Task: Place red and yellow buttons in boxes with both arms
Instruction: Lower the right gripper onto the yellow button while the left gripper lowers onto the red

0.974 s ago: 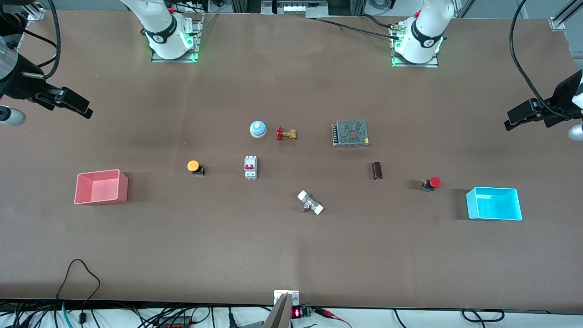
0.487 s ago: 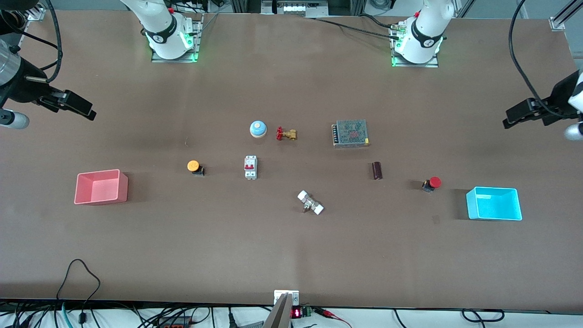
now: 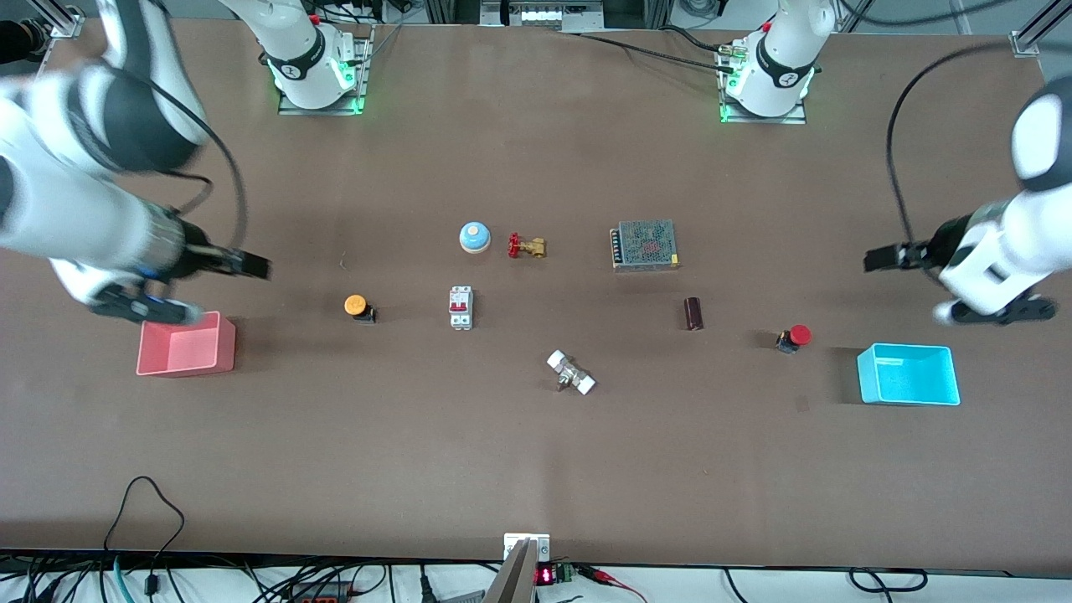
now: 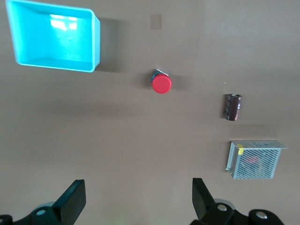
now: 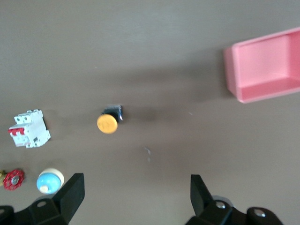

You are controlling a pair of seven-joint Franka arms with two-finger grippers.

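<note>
The yellow button (image 3: 356, 305) stands upright on the table between the pink box (image 3: 186, 345) and the table's middle. The red button (image 3: 800, 336) lies beside the cyan box (image 3: 909, 375). Both boxes are empty. My right gripper (image 3: 251, 266) is open, up over bare table between the pink box and the yellow button. My left gripper (image 3: 879, 258) is open, up over bare table by the red button. The right wrist view shows the right gripper (image 5: 136, 194), the yellow button (image 5: 108, 123) and the pink box (image 5: 265, 65). The left wrist view shows the left gripper (image 4: 138, 201), the red button (image 4: 161, 83) and the cyan box (image 4: 51, 40).
In the table's middle stand a blue dome (image 3: 474, 237), a brass valve (image 3: 526, 246), a white circuit breaker (image 3: 461, 307), a white fitting (image 3: 571, 373), a metal power supply (image 3: 644, 245) and a dark cylinder (image 3: 693, 313).
Both arms have swung in from the table's ends toward the middle. The right gripper now hangs by the pink box and the left gripper by the red button. The buttons and boxes have not moved.
</note>
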